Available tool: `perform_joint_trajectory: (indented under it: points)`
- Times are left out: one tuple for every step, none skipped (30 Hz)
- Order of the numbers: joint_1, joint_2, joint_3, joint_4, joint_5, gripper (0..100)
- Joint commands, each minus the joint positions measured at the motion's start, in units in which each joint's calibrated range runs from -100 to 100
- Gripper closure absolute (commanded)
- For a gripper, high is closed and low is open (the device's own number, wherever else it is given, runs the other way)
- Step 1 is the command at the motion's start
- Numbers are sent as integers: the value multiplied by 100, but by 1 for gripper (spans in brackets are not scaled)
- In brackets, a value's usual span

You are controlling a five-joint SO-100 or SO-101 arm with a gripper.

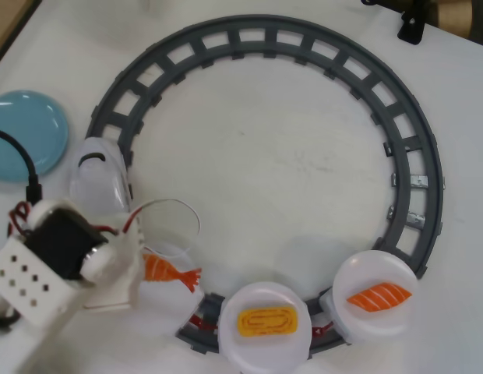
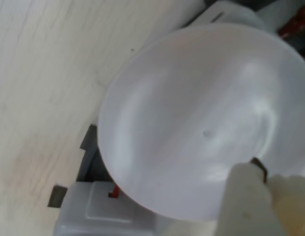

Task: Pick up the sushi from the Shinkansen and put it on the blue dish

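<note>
The gripper (image 1: pixel 152 261) hangs low over the first car behind the Shinkansen (image 1: pixel 100 175), its white fingers at the sushi (image 1: pixel 170 272); whether they are closed on it I cannot tell. The sushi (forked tail pointing right in the overhead view) lies at that car's plate (image 1: pixel 179 292). In the wrist view a bare white plate (image 2: pixel 201 118) fills the frame, one fingertip (image 2: pixel 246 196) at its lower edge. The blue dish (image 1: pixel 23 134) sits left of the track (image 1: pixel 413 148), close beside it.
</note>
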Motion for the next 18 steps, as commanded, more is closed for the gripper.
perform_joint_trajectory:
  points:
    - [-378, -70, -363, 134, -33, 97]
    - [-474, -70, -408, 134, -49, 97]
    - [-563, -70, -462, 134, -106, 97]
    - [-659, -70, -534, 134, -153, 97]
    - [-783, -70, -606, 134, -190, 97]
    - [-888, -70, -660, 134, -216, 97]
    - [-994, -70, -706, 134, -252, 97]
    - [-1108, -70, -742, 134, -284, 96]
    - [-1249, -62, -760, 134, -315, 96]
    - [-1390, -62, -760, 134, -331, 96]
    - [-1548, -62, -760, 134, -368, 96]
    - [-1707, -62, -760, 134, -420, 96]
    - [-1883, -62, -760, 134, -477, 96]
    - [-2068, -62, -760, 134, -530, 96]
    - [-2270, -62, -760, 134, -582, 96]
    - [-2455, -62, -769, 134, -624, 96]
    - [-2631, -62, -769, 134, -681, 96]
    - [-2816, -62, -769, 134, -734, 96]
